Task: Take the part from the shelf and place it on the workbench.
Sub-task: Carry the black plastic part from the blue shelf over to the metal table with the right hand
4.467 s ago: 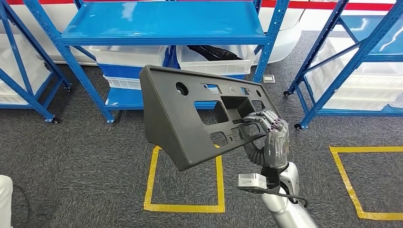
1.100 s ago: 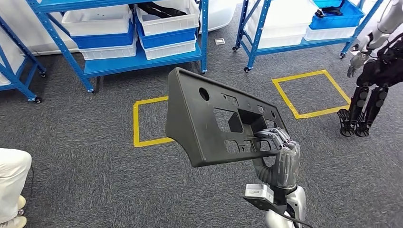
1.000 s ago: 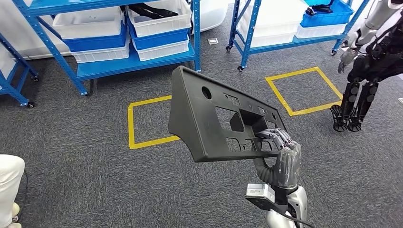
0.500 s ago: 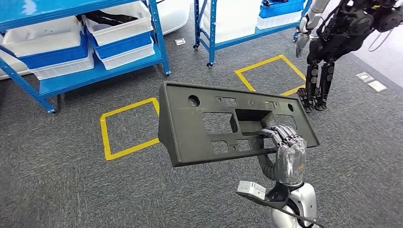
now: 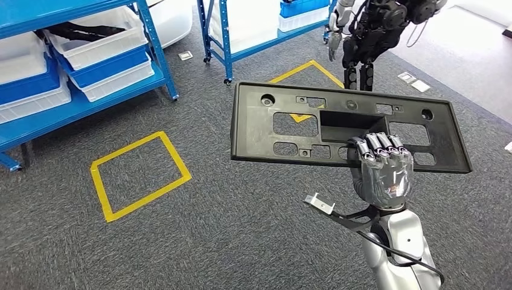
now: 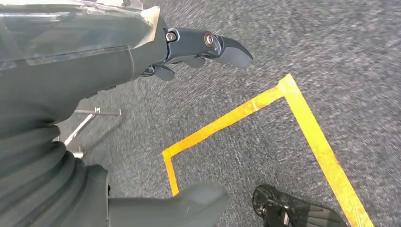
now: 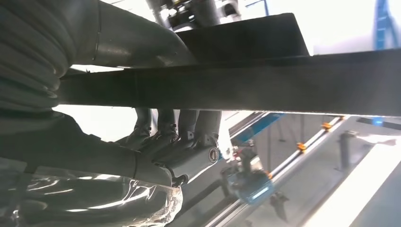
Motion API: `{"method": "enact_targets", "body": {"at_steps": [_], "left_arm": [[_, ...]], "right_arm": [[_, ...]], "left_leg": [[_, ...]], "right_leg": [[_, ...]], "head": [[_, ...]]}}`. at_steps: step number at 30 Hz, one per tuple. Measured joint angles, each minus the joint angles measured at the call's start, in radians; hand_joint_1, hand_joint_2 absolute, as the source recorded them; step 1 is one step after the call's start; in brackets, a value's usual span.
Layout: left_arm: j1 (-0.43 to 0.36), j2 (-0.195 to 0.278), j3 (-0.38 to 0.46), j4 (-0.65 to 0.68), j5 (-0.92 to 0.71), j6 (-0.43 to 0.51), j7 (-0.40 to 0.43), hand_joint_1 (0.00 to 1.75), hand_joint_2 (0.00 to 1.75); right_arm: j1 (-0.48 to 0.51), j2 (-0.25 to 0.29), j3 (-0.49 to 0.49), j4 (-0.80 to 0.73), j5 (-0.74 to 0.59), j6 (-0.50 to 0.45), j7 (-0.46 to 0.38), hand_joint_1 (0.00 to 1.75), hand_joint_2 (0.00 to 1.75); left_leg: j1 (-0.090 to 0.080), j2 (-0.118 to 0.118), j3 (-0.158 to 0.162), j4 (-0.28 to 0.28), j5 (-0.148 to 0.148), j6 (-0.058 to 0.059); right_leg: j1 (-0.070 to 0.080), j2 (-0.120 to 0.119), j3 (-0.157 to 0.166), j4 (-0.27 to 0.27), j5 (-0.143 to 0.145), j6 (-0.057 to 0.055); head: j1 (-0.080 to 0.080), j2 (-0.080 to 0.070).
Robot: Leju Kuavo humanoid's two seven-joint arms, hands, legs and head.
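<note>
Right hand: my right hand (image 5: 384, 175) is raised in front of me on its silver arm (image 5: 398, 254), with its fingers (image 5: 379, 145) hooked over the near edge of the part and curled into its deep middle recess. In the right wrist view the hand (image 7: 156, 156) clamps the panel's edge, thumb on one face and the darker fingers on the other.

Part: the part (image 5: 344, 127) is a long, dark grey plastic panel with rectangular cut-outs and small round holes. I hold it level, well above the floor, its long side running left to right. It is carried by my right hand alone. From the wrist it is a dark bar seen edge-on (image 7: 265, 87).

Left hand: my left hand (image 6: 142, 52) hangs over the floor, holding nothing. Its dark fingers (image 6: 213, 47) are extended and its thumb (image 6: 179, 205) stands well apart from them.

Floor: grey carpet (image 5: 229, 229) with a yellow taped square (image 5: 140, 175) to the near left, and another yellow square (image 5: 305, 75) partly behind the part.

Shelves: blue racks (image 5: 151, 42) stand at the far left, carrying white and blue bins (image 5: 99, 57).

Far right: another humanoid robot (image 5: 368, 30), dark-bodied, stands beyond the part.
</note>
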Motion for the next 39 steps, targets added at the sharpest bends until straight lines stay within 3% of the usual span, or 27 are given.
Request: {"method": "enact_targets", "body": {"at_steps": [1,3,5,7,9,10,12,14,18,21,22,24,26,28,29,30,32,33,35,37,39], "left_arm": [[0.000,0.001,0.000,0.000,-0.001,-0.003,0.001,0.00,1.75],[-0.001,0.004,0.000,0.000,-0.003,-0.006,0.004,0.00,1.75],[-0.003,0.004,0.000,0.000,-0.005,-0.007,0.011,0.00,1.75],[-0.005,0.003,0.000,0.000,-0.006,-0.006,0.016,0.00,1.75],[-0.005,0.003,0.000,0.000,-0.006,-0.004,0.018,0.00,1.75],[-0.004,0.003,0.000,0.000,-0.005,-0.003,0.019,0.00,1.75],[-0.002,0.004,0.001,0.000,-0.005,-0.003,0.020,0.00,1.75],[-0.002,0.004,0.001,0.000,-0.004,-0.003,0.020,0.00,1.75],[-0.002,0.004,0.000,0.000,-0.004,-0.003,0.020,0.00,1.75],[-0.004,0.007,0.000,0.000,-0.004,-0.002,0.020,0.00,1.75],[-0.005,0.007,0.000,0.000,-0.004,-0.001,0.019,0.00,1.75],[-0.006,0.006,0.001,0.000,-0.005,0.001,0.018,0.00,1.75],[-0.004,0.005,0.001,0.000,-0.005,0.001,0.017,0.00,1.75],[-0.003,0.005,0.001,0.000,-0.005,0.001,0.017,0.00,1.75],[-0.002,0.004,0.001,0.000,-0.005,0.002,0.017,0.00,1.75],[-0.003,0.003,0.001,0.000,-0.005,0.003,0.017,0.00,1.75],[-0.004,0.002,0.001,0.000,-0.005,0.006,0.017,0.00,1.75],[-0.004,0.002,0.001,0.000,-0.005,0.009,0.017,0.00,1.75],[-0.006,0.004,0.002,0.000,-0.004,0.016,0.016,0.00,1.75],[-0.008,0.002,0.002,0.000,-0.003,0.020,0.015,0.00,1.75],[-0.008,0.000,0.003,0.000,-0.003,0.021,0.011,0.00,1.75]], "right_arm": [[-0.006,-0.003,-0.001,0.004,0.015,0.000,0.013,1.75,1.75],[-0.017,-0.011,-0.002,0.011,0.041,0.000,0.039,1.75,1.75],[-0.022,-0.024,-0.003,0.019,0.054,0.000,0.056,1.75,1.75],[-0.026,-0.037,-0.003,0.026,0.051,0.000,0.063,1.75,1.75],[-0.031,-0.043,-0.003,0.029,0.043,0.000,0.064,1.75,1.75],[-0.033,-0.044,-0.002,0.031,0.040,0.000,0.064,1.75,1.75],[-0.033,-0.047,-0.001,0.036,0.038,0.000,0.064,1.75,1.75],[-0.032,-0.049,0.000,0.038,0.037,0.000,0.064,1.75,1.75],[-0.032,-0.050,0.000,0.039,0.037,0.000,0.063,1.75,1.75],[-0.035,-0.053,0.002,0.042,0.032,0.000,0.061,1.75,1.75],[-0.035,-0.055,0.005,0.042,0.022,0.000,0.056,1.75,1.75],[-0.036,-0.060,0.014,0.043,-0.004,0.000,0.048,1.75,1.75],[-0.037,-0.064,0.022,0.043,-0.026,0.000,0.044,1.75,1.75],[-0.032,-0.064,0.027,0.045,-0.041,0.000,0.042,1.75,1.75],[-0.029,-0.064,0.029,0.046,-0.046,0.000,0.040,1.75,1.75],[-0.026,-0.064,0.031,0.047,-0.050,0.000,0.037,1.75,1.75],[-0.024,-0.062,0.035,0.048,-0.057,0.000,0.029,1.75,1.75],[-0.023,-0.059,0.037,0.048,-0.063,0.000,0.025,1.75,1.75],[-0.023,-0.052,0.042,0.051,-0.080,0.000,0.015,1.75,1.75],[-0.024,-0.048,0.047,0.057,-0.102,0.000,0.004,1.75,1.75],[-0.027,-0.043,0.052,0.063,-0.122,0.000,-0.007,1.75,1.75]], "left_leg": [[-0.002,0.011,-0.001,0.005,-0.004,-0.008],[-0.006,0.030,-0.001,0.011,-0.010,-0.022],[-0.004,0.044,0.002,0.011,-0.011,-0.033],[0.003,0.011,-0.007,0.035,-0.034,-0.044],[0.007,-0.048,-0.050,0.135,-0.099,-0.050],[0.007,-0.064,-0.082,0.207,-0.135,-0.050],[0.007,-0.074,-0.130,0.310,-0.171,-0.048],[0.007,-0.075,-0.142,0.333,-0.173,-0.046],[0.007,-0.075,-0.136,0.318,-0.159,-0.043],[0.003,-0.137,-0.023,0.100,-0.063,-0.016],[0.000,-0.144,0.015,0.022,-0.028,-0.005],[-0.004,-0.107,0.022,-0.008,-0.009,0.006],[-0.004,-0.071,0.022,-0.019,0.002,0.013],[-0.004,-0.041,0.017,-0.019,0.004,0.012],[-0.003,-0.027,0.015,-0.018,0.005,0.009],[-0.001,-0.013,0.013,-0.016,0.005,0.005],[0.000,0.012,0.009,-0.006,-0.001,-0.009],[-0.002,0.022,0.007,0.001,-0.008,-0.018],[-0.005,0.042,0.006,0.009,-0.017,-0.033],[0.001,0.057,0.010,0.010,-0.020,-0.043],[0.009,0.020,-0.003,0.048,-0.053,-0.053]], "right_leg": [[0.000,-0.018,0.036,-0.063,0.017,0.004],[0.005,-0.031,0.065,-0.122,0.031,-0.007],[0.006,-0.007,0.060,-0.122,0.036,-0.025],[0.000,0.014,0.058,-0.122,0.042,-0.040],[-0.001,0.033,0.055,-0.123,0.047,-0.052],[0.002,0.044,0.053,-0.123,0.049,-0.056],[0.006,0.065,0.050,-0.123,0.052,-0.061],[0.008,0.074,0.049,-0.123,0.053,-0.063],[0.009,0.081,0.049,-0.123,0.054,-0.062],[0.012,0.123,0.047,-0.123,0.062,-0.054],[0.013,0.132,0.039,-0.121,0.069,-0.046],[0.015,0.099,0.005,-0.081,0.053,-0.037],[0.016,0.053,-0.055,0.035,-0.004,-0.038],[0.009,0.042,-0.099,0.140,-0.045,-0.031],[0.004,0.038,-0.094,0.142,-0.043,-0.021],[-0.002,0.031,-0.066,0.102,-0.029,-0.008],[-0.010,-0.012,0.023,-0.034,0.009,0.013],[-0.011,-0.030,0.053,-0.086,0.021,0.013],[-0.004,-0.038,0.068,-0.114,0.027,-0.005],[-0.002,-0.011,0.061,-0.113,0.032,-0.026],[-0.004,0.012,0.056,-0.114,0.038,-0.042]], "head": [[0.000,0.000],[-0.002,0.000],[-0.004,0.000],[-0.004,0.000],[-0.006,0.000],[-0.006,0.000],[-0.005,0.000],[-0.005,0.000],[-0.005,0.000],[-0.005,0.000],[-0.005,0.000],[-0.002,0.000],[0.002,0.000],[0.003,0.000],[0.004,0.000],[0.004,0.000],[0.004,0.000],[0.003,0.000],[-0.001,0.000],[-0.004,0.000],[-0.005,0.000]]}}
